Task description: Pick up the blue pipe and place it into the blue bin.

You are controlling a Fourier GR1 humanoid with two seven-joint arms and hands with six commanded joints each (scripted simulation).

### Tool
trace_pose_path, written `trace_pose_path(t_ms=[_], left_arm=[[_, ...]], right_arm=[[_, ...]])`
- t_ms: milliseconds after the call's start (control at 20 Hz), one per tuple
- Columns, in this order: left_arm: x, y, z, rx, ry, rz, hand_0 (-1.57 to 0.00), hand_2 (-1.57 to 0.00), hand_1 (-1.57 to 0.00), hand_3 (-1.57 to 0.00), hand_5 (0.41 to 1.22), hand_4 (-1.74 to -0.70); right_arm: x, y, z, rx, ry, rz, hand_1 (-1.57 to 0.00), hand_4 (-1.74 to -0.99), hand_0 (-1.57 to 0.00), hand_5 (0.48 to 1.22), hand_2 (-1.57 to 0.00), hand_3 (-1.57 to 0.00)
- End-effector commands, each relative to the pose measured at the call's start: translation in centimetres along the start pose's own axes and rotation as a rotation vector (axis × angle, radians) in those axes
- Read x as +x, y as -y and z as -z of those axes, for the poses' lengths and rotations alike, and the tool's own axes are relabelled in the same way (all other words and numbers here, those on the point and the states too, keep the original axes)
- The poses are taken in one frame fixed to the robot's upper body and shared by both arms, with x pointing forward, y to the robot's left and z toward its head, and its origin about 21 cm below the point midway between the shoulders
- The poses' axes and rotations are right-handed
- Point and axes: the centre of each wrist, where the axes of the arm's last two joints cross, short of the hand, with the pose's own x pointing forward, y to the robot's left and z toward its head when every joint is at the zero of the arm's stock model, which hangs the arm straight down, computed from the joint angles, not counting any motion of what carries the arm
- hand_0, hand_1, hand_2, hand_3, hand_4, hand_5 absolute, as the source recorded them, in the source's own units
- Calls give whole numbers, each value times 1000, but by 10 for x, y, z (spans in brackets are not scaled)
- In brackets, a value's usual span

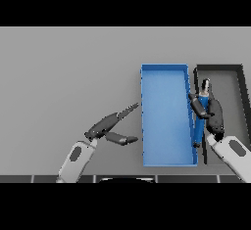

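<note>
Fingers of the right hand [213,117] curl round the blue pipe [200,121], holding it roughly level over the blue bin's [166,116] right wall, presumably for release inside. Left hand [110,126] idles, fingers straight.

Light: we see even, moderate brightness over the grey tabletop [68,77].
Shadows: faint; a soft dark edge inside the blue bin [166,116].
Glare: we note little.
</note>
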Motion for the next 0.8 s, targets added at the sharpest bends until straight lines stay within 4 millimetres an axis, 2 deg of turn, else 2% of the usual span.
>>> trace_pose_path(t_ms=[0, 150, 300, 550, 750], left_arm=[[0, 0, 0, -1, -7, -5, 1, 1, 1, 1, 427, -878], [-4, 2, -2, 0, -10, -13, 1, 1, 1, 1, 429, -881], [-1, 4, -1, 7, -5, -10, 1, 1, 1, 1, 428, -886], [-1, 4, -4, 12, -5, -2, 1, 1, 1, 1, 428, -885], [-3, 2, -5, 11, -16, -1, 1, 1, 1, 1, 429, -888]], right_arm=[[0, -3, 0, 33, -37, -44, -547, -1337, -599, 1221, -548, -322], [-7, -1, 4, 79, -139, -155, -279, -1175, -306, 1084, -280, -164], [-15, -1, 4, 130, -221, -247, -143, -1083, -156, 934, -143, -84], [-17, -8, 8, 155, -260, -374, -46, -1051, -51, 787, -46, -27], [-16, -14, 11, 160, -267, -391, -18, -1033, -20, 696, -18, -10]])
